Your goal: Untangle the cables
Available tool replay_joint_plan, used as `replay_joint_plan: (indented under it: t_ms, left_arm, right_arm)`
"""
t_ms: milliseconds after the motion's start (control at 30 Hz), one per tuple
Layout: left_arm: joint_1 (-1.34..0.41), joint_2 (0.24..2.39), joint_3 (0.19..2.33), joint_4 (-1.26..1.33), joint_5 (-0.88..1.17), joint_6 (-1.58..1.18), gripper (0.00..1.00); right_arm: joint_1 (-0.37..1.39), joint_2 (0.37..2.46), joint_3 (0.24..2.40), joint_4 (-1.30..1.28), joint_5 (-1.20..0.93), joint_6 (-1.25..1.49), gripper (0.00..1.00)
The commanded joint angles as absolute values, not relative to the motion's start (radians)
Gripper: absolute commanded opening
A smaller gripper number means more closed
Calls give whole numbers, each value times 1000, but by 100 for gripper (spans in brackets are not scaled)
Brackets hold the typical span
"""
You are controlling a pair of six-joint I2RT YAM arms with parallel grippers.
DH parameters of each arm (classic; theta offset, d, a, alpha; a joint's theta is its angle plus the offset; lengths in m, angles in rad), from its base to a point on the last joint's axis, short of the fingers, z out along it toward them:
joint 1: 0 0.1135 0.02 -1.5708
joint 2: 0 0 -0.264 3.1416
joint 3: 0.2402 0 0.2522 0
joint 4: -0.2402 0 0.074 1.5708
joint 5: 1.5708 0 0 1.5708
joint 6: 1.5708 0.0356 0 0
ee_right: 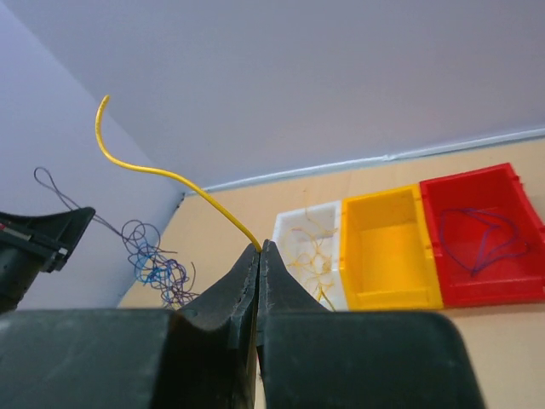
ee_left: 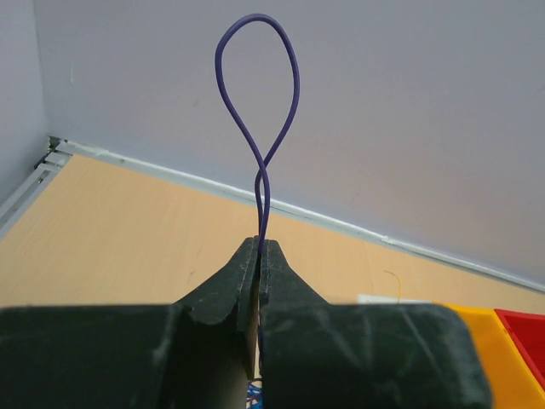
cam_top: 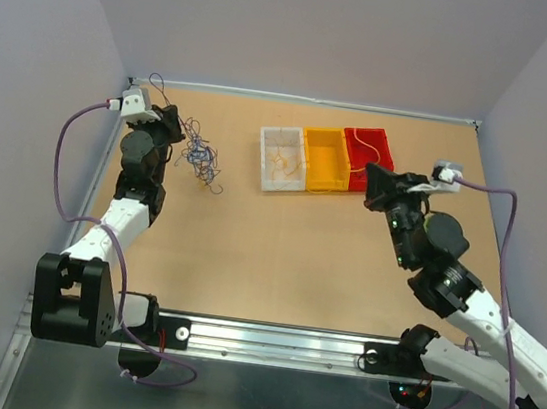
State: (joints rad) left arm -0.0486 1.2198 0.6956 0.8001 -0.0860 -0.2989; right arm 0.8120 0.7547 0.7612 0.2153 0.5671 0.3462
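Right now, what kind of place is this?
Likely a robot lab test booth: a wooden table boxed by plain walls, left arm and right arm mounted at its near edge, three sorting bins.

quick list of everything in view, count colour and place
tangle of cables: one, blue and purple, table's far left
purple cable: one, purple loop, in the left gripper
yellow cable: one, yellow, in the right gripper
white bin: one, white, left of the row, yellow wires inside
yellow bin: one, yellow, middle of the row
red bin: one, red, right end, purple wire inside
table: one, tan
left gripper: one, black, shut on purple cable
right gripper: one, black, shut on yellow cable
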Motion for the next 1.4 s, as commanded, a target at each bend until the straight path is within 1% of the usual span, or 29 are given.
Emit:
replay_joint_plan:
  t_ms: [0, 167, 267, 567, 667, 767, 933, 1167, 1367]
  left_arm:
    - [-46, 1174, 684, 897, -68, -284, 0]
    - [-46, 1158, 672, 913, -43, -281, 0]
    - [-46, 1151, 667, 916, -38, -281, 0]
    - [-46, 1126, 646, 940, -34, -279, 0]
    - [-46, 1121, 641, 948, -40, -279, 0]
    - [-48, 1121, 640, 950, -35, -281, 0]
    - [-48, 1124, 641, 951, -29, -284, 0]
    - [-48, 1129, 640, 954, -23, -284, 0]
    - [-48, 1135, 643, 954, -15, -284, 0]
  right_arm:
    - [813, 892, 922, 209, 436, 314, 1]
    - [811, 1093, 1086, 206, 396, 305, 1]
    - [813, 1182, 1144, 199, 384, 308, 1]
    - [793, 1362, 1301, 196, 405, 299, 1]
    - [782, 1403, 1333, 198, 503, 316, 1]
    - [739, 1442, 1371, 198, 512, 337, 1]
    - [667, 1477, 1404, 198, 474, 354, 1]
    - [644, 1525, 1362, 196, 439, 357, 0]
    - [643, 1598, 1354, 172, 313, 362, 0]
